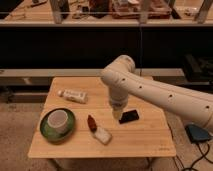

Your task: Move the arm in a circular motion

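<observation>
- Arm (150, 90) came in from the right over wooden table (145, 142), elbow bent above table's middle, tip pointing down.
- Gripper (117, 113) sat at the tip, well above tabletop, in view just beside black flat obj (129, 116); open/closed state: can't tell.
- Left side: white cup (57, 120) on green plate (46, 131), white tube (73, 95) behind.

Wooden table (140, 146): green plate (45, 132); white tube (72, 95) behind plate; red item (92, 122), white packet (103, 135), black slab (129, 116) right of plate; gripper (117, 113) over table, in view just beside slab.
</observation>
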You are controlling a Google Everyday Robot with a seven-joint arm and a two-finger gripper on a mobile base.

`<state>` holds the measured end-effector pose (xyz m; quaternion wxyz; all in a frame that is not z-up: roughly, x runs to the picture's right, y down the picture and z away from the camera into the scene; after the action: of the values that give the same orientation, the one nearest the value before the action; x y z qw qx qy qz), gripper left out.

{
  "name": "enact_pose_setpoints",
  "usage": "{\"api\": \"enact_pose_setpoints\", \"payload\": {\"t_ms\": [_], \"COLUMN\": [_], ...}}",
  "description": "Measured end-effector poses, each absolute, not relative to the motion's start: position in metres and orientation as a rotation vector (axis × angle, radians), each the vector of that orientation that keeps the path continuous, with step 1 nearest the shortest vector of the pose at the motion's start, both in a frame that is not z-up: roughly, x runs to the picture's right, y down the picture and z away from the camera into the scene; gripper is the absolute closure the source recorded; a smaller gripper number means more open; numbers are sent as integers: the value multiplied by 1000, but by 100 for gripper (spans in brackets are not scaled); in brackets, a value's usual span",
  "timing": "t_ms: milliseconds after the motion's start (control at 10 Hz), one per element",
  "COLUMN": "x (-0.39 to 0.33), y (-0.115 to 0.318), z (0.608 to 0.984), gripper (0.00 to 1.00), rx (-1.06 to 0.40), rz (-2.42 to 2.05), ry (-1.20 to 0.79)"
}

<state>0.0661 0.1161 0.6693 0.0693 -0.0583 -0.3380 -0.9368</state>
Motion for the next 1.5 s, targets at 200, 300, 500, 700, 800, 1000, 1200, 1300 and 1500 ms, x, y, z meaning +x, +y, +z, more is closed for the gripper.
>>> {"api": "enact_pose_setpoints", "payload": {"t_ms": [200,300,500,700,800,1000,1200,1300,1500], "x": [55,54,50,47,48,44,37,28,31], "y": [116,115,114,107,103,102,114,126,131], "z": [666,668,671,665,666,670,663,660,658], "gripper": [59,59,59,59,59,59,59,59,59], "rx": [-154,-143,-166,-147,-149,-152,-142,-130,-129], "rz": [-2830,-2777,-2764,-2798,-2793,-2803,-2854,-2855,-2845], "ry": [-1028,-1037,-1005,-1045,-1040,-1042,-1043,-1051,-1052]}}
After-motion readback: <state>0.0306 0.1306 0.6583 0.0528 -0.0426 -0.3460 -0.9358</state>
